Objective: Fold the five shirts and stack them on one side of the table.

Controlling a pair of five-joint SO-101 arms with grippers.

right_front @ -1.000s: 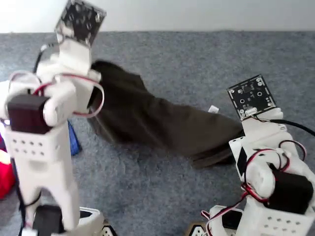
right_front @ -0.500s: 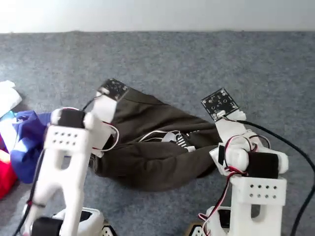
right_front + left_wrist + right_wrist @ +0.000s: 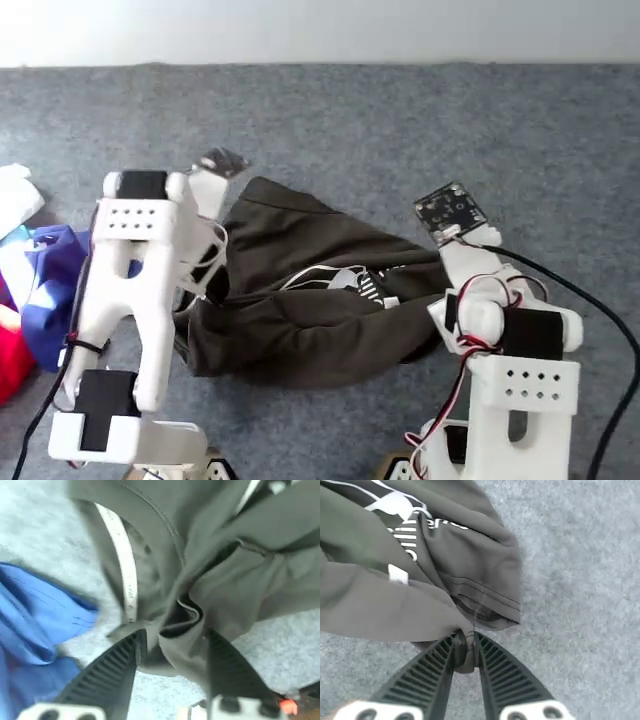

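A dark olive shirt (image 3: 320, 300) with a white print lies bunched and half folded on the grey carpeted table, between the two arms. The left arm (image 3: 140, 260) stands over the shirt's left end. In the left wrist view, my left gripper (image 3: 175, 645) is open, with a thick fold of the shirt (image 3: 225, 580) lying between its fingers. The right arm (image 3: 500, 330) is at the shirt's right end. My right gripper (image 3: 465, 642) is shut on the hem of the shirt (image 3: 445, 555), low over the carpet.
A pile of other clothes lies at the table's left edge: a blue one (image 3: 45, 280), also seen in the left wrist view (image 3: 35, 620), a red one (image 3: 10, 365) and a white one (image 3: 15, 200). Bare carpet (image 3: 400, 130) stretches behind the shirt to the far wall.
Both arms lowered the held-up shirt onto the table, where it settled in a bunch. Since half a second ago the left arm has shifted and tilted at the left end; the right arm has barely moved.
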